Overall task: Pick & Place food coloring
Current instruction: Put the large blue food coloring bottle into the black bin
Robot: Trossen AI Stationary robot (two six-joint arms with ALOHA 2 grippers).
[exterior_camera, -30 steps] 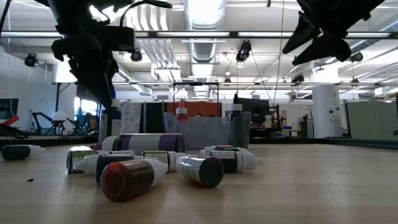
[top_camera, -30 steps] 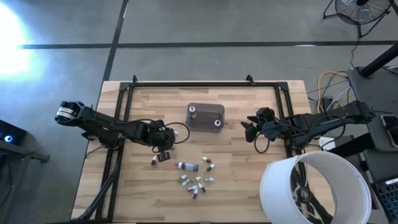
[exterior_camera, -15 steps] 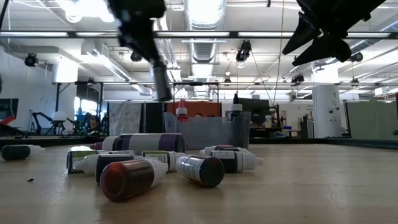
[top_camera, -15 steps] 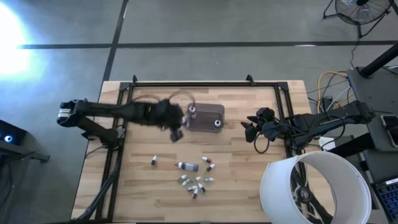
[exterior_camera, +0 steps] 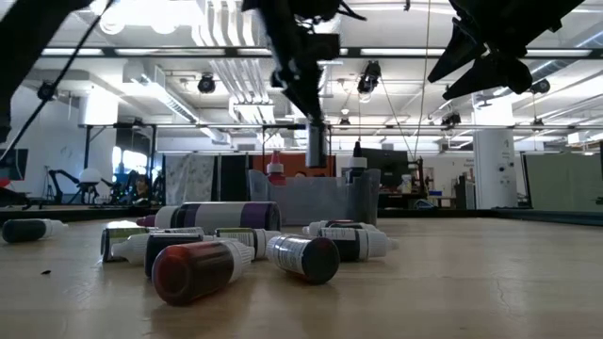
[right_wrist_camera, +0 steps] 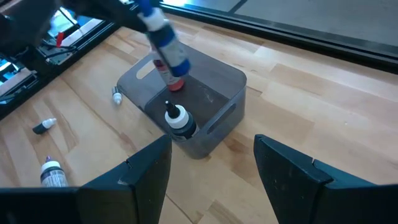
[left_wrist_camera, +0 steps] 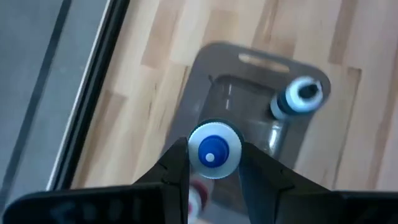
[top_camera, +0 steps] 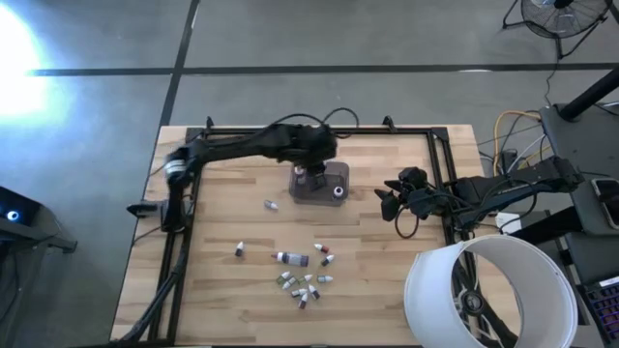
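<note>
A small plastic dropper bottle with a blue-and-white cap (left_wrist_camera: 214,150), one of the food coloring bottles, is pinched between the two dark fingers of the left gripper (top_camera: 311,166), which hangs over the grey translucent rectangular tub (top_camera: 334,172) near the middle of the far edge of the wooden tabletop (top_camera: 222,193). A second ago this gripper was low over the left part of the tabletop beside the loose bottles; half a second ago it was sweeping toward the tub with the bottle; now it is directly above the tub, so the carry looks nearly done and only the drop seems to remain. Inside the tub stand a red-capped bottle (right_wrist_camera: 176,83) and a white-capped bottle with a dark band (right_wrist_camera: 179,121). The scattered cluster of small bottles (top_camera: 305,280) lies toward the near edge of the tabletop, with a longer purple-banded bottle (top_camera: 290,258) just beyond it, one stray bottle (top_camera: 239,251) off to the left and another small bottle (top_camera: 270,204) lying between the cluster and the tub, so most of the sorting is still ahead. The right gripper (top_camera: 389,203) waits with its fingers spread, raised near the right edge of the tabletop. No brand name, label text or other writing can be read on any bottle or on the tub.
</note>
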